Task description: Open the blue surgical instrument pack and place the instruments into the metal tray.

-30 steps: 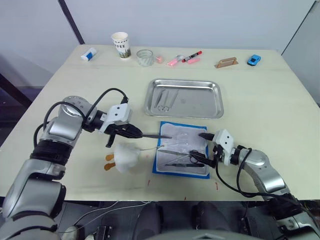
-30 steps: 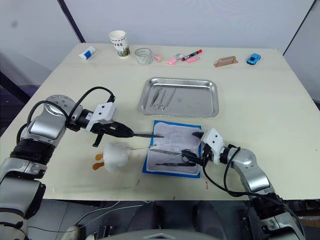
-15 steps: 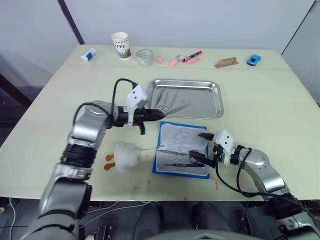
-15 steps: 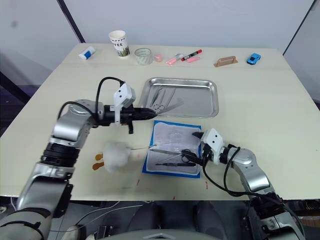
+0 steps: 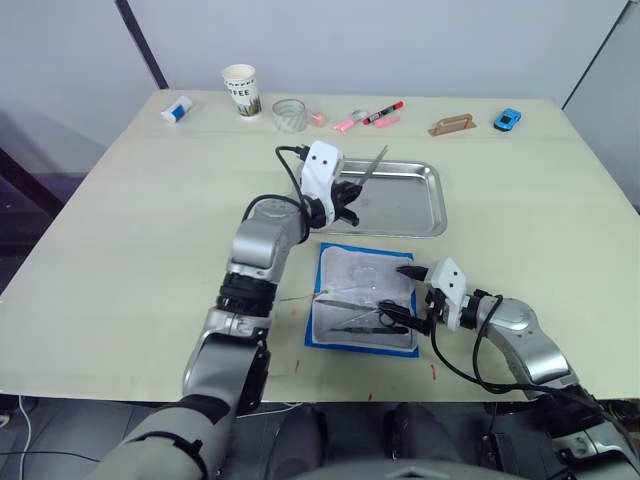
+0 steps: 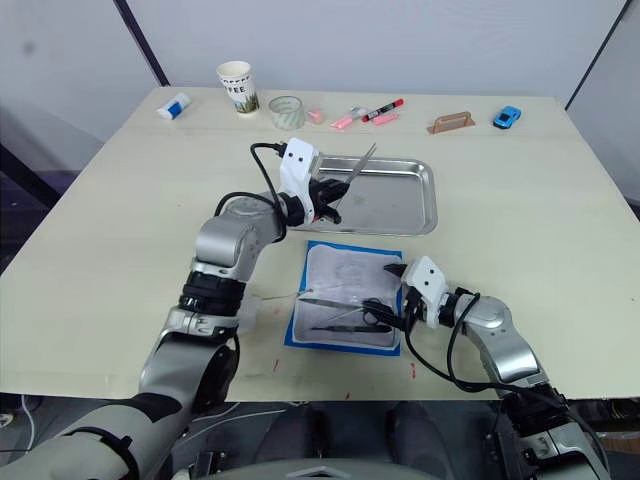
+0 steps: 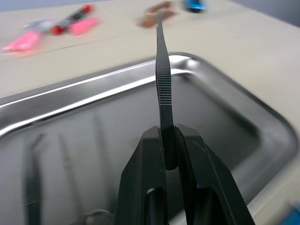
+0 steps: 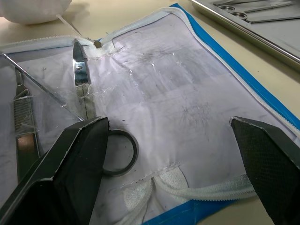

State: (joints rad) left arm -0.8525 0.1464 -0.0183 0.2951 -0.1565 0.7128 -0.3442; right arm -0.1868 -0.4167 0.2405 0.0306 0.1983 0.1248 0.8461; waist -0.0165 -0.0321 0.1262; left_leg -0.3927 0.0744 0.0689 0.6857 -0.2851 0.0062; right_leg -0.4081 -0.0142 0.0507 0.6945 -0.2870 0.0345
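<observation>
L tool [image 7: 169, 140] clamped on 1 slim forceps [image 5: 372, 166], now held over the near-L part of the metal tray [image 5: 432, 205], tip angled up toward the tray's far side. 1.0 s ago this tool was low over the counter [image 5: 140, 220] off the tray's near-L corner, by the pack's L edge; 0.5 s ago at the tray's near rim. So the carry is nearly done and release looks like the next step. Tray already holds a few instruments [image 5: 330, 196] at its L end. Blue surgical instrument pack [image 5: 366, 297] lies open just beside the tray's near rim, lining up, with scissors [image 5: 372, 318] and 1-2 other tools left on it. R tool [image 8: 174, 164] rests at the pack's R edge, fingers spread apart over a scissor ring, gripping nothing; unchanged over the last 1.0 s. Judgement: pack opened, unloading partway, approx 3 pcs to go.
</observation>
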